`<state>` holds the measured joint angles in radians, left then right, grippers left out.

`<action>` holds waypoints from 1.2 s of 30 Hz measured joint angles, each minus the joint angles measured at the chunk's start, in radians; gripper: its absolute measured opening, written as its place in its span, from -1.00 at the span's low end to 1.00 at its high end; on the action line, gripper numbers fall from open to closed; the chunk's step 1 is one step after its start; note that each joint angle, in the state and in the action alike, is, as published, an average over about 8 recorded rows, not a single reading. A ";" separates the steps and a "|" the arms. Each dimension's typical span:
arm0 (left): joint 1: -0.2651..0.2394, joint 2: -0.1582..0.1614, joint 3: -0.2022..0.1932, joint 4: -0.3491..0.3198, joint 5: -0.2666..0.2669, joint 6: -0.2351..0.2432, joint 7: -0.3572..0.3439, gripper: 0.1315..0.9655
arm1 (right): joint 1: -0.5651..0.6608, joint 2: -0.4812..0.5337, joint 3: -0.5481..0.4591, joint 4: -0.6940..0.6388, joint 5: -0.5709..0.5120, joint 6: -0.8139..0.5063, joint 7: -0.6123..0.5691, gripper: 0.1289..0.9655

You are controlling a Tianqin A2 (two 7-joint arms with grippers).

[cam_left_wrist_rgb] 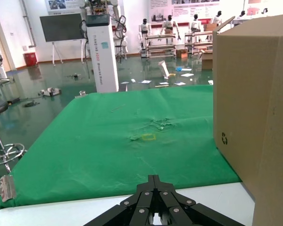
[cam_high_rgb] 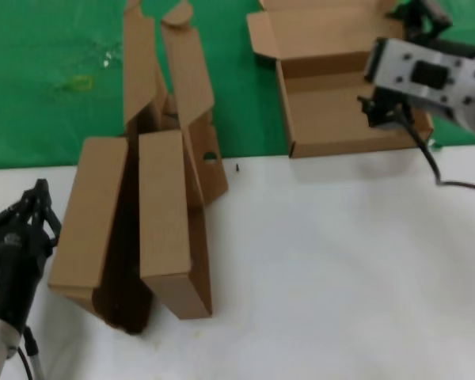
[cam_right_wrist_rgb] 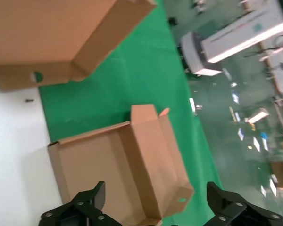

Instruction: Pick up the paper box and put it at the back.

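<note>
The paper box (cam_high_rgb: 332,95) (cam_right_wrist_rgb: 108,165) lies open on the green cloth of the back (cam_high_rgb: 55,79) (cam_right_wrist_rgb: 132,80), at the far right. Its lid is folded away and its front wall sits close to the cloth's edge. My right gripper (cam_high_rgb: 396,67) (cam_right_wrist_rgb: 155,207) hovers over the box's right end, open wide. One finger is over the tray and the other beyond the lid flap, and neither touches the cardboard. My left gripper (cam_high_rgb: 39,198) (cam_left_wrist_rgb: 154,181) is parked low at the near left over the white table, shut on nothing.
Two other brown cardboard boxes (cam_high_rgb: 166,229) (cam_left_wrist_rgb: 254,117) stand on edge at the left, straddling the line between cloth and white tabletop (cam_high_rgb: 340,261). Their lids point toward the back. Bits of clear and yellow tape (cam_high_rgb: 83,79) (cam_left_wrist_rgb: 148,136) lie on the cloth at the far left.
</note>
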<state>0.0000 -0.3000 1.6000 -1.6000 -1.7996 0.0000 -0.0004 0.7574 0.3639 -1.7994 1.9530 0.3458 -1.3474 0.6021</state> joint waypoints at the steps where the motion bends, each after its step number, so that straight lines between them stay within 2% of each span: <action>1: 0.000 0.000 0.000 0.000 0.000 0.000 0.000 -0.96 | -0.021 0.005 0.020 0.012 0.009 0.017 0.003 0.29; 3: 0.000 0.000 0.000 0.000 0.000 0.000 0.000 -0.96 | -0.051 0.010 0.048 0.025 0.025 0.045 0.006 0.42; 7: 0.000 0.000 0.000 0.000 0.000 0.000 0.000 -0.95 | -0.082 0.010 0.066 0.023 0.061 0.088 -0.005 0.56; 12: 0.000 0.000 0.000 0.000 0.000 0.000 0.000 -0.85 | -0.107 0.007 0.064 0.000 0.132 0.144 -0.038 0.78; 16: 0.000 0.000 0.000 0.000 0.000 0.000 0.000 -0.78 | -0.142 0.003 0.071 -0.019 0.203 0.208 -0.069 0.78; 19: 0.000 0.000 0.000 0.000 0.000 0.000 0.000 -0.78 | -0.170 0.000 0.077 -0.034 0.260 0.260 -0.093 0.85; 24: 0.000 0.000 0.000 0.000 0.000 0.000 0.000 -0.57 | -0.217 -0.005 0.086 -0.059 0.354 0.346 -0.133 0.97; 28: 0.000 0.000 0.000 0.000 0.000 0.000 0.000 -0.44 | -0.254 -0.009 0.094 -0.080 0.430 0.415 -0.166 0.98; 36: 0.000 0.000 0.000 0.000 0.000 0.000 0.000 0.08 | -0.329 -0.017 0.110 -0.120 0.584 0.554 -0.231 1.00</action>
<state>0.0000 -0.3000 1.6000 -1.6000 -1.7998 0.0000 0.0000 0.4284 0.3466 -1.6895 1.8326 0.9295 -0.7935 0.3715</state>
